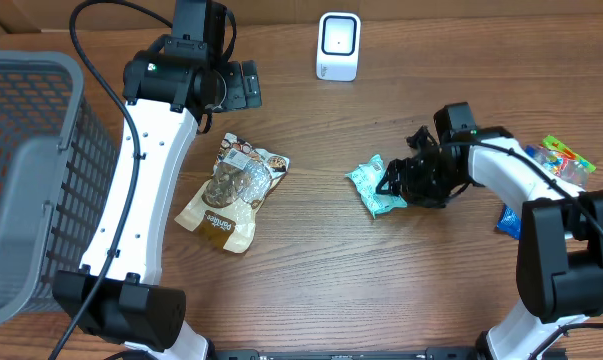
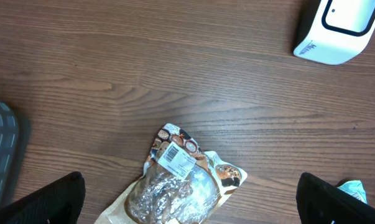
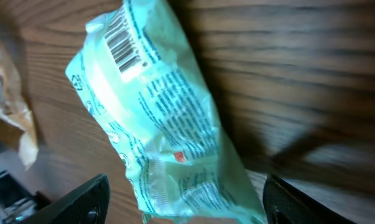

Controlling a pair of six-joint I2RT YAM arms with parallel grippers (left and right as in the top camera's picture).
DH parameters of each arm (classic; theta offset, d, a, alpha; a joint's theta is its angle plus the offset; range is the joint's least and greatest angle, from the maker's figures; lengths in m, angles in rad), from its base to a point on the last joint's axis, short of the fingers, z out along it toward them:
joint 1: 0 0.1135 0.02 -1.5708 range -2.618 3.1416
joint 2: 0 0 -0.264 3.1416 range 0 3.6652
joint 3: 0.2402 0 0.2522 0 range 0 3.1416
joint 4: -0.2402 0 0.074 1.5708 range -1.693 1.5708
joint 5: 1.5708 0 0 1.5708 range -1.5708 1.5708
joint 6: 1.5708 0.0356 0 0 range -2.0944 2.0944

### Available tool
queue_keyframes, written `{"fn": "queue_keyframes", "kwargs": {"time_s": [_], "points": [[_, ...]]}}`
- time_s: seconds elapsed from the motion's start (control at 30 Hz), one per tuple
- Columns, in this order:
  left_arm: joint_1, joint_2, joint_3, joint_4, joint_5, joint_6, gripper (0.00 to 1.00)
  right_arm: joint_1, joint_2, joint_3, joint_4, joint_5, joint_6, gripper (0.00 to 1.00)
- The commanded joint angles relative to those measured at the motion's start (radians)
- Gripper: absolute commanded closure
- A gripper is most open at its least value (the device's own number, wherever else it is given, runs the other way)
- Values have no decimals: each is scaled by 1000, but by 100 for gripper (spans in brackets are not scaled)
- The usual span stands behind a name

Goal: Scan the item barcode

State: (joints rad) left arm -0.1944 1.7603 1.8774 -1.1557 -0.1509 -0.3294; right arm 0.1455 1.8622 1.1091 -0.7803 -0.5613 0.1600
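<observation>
A teal packet (image 1: pixel 374 188) lies on the wooden table right of centre, barcode (image 3: pixel 126 37) facing up at its far end. My right gripper (image 1: pixel 401 180) is low at its near end. In the right wrist view the packet (image 3: pixel 168 124) lies between the wide-spread fingers of that gripper (image 3: pixel 187 202), which is open. The white scanner (image 1: pixel 338 46) stands at the table's back edge. My left gripper (image 1: pixel 243 85) hovers open above a brown snack bag (image 1: pixel 231 190); its wrist view shows the bag (image 2: pixel 181 186), the scanner (image 2: pixel 336 28) and a corner of the packet (image 2: pixel 354 188).
A grey mesh basket (image 1: pixel 31 180) fills the left side of the table. Colourful packets (image 1: pixel 566 158) and a blue item (image 1: pixel 509 220) lie by the right arm. The brown bag's edge (image 3: pixel 10 118) shows at the left of the right wrist view.
</observation>
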Motion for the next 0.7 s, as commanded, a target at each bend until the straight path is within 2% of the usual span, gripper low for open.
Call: {"fn": "queue_keyframes", "kwargs": {"time_s": [0.0,0.07,0.13,0.23,0.33,0.4,0.67], "points": [[5,-15,16,1,-6,23,0,-1,2,-50,65,-95,65,25],[4,-15,16,0,-6,23,0,-1,2,-75,117,-95,151,31],[4,-15,16,0,-6,23,0,-1,2,-78,138,-95,191,34],[4,-15,16,0,-6,23,0,-1,2,-78,174,-89,248,44],[4,-15,16,0,-5,23,0,0,2,-78,211,-65,286,70],[4,-15,16,0,-6,23,0,-1,2,-78,232,-69,286,94],[4,-15,16,0,-5,23,0,-1,2,-66,275,-121,232,96]]}}
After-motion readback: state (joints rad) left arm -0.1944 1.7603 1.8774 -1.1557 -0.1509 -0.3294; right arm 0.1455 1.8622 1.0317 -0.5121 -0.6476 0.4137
